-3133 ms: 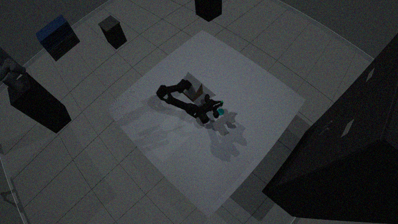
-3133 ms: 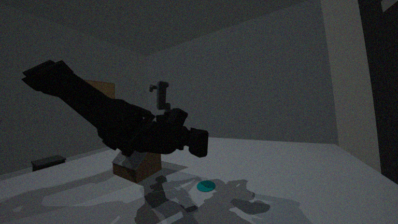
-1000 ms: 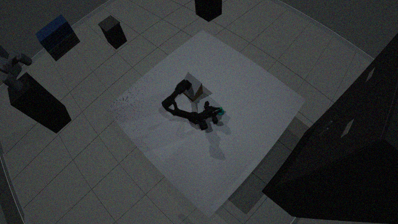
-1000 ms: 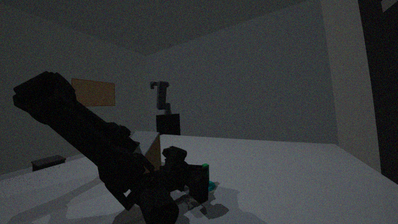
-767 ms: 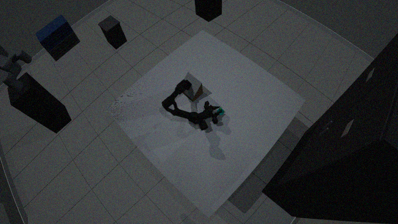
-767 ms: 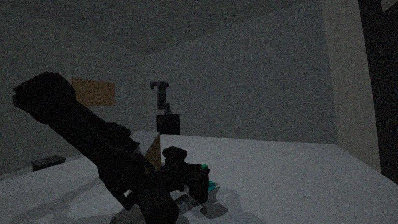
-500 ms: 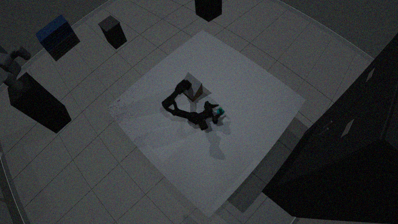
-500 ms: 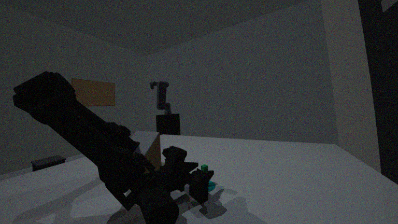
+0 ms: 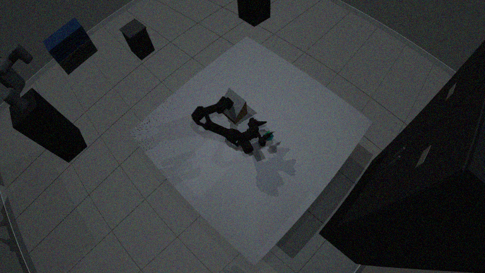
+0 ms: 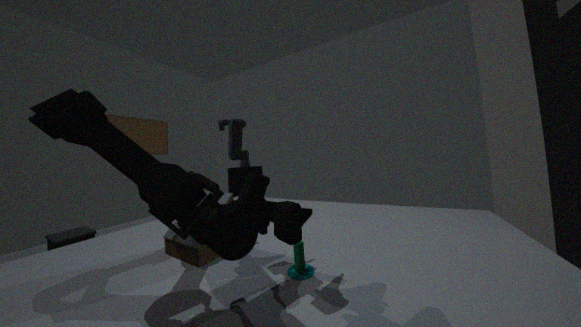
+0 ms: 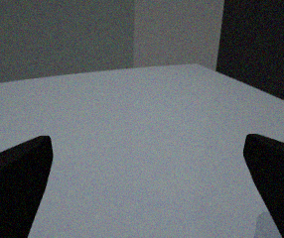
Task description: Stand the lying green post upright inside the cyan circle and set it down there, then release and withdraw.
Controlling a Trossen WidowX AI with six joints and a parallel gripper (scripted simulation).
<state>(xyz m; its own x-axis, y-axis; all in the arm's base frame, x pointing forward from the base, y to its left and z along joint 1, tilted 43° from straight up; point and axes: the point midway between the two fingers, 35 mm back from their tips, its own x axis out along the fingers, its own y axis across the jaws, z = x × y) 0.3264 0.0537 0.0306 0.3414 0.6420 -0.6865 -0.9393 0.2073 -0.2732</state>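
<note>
In the exterior view my gripper [image 10: 306, 225] [image 9: 268, 129] [image 11: 150, 146] is spread and empty — green post [image 10: 299, 256] upright on the cyan circle [image 10: 291, 272] [image 9: 271, 136]; next, withdraw clear.

In the exterior view, the dark arm [image 9: 218, 130] [image 10: 124, 152] is stretched from upper left to lower centre — its gripper [image 9: 268, 127] [image 10: 306, 225] [image 11: 150, 146] held wide open.

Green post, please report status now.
Tool open, nothing held. Green post upright on cyan circle. Nothing seen blocking withdrawal, though the exterior view hides the post's top.
</note>
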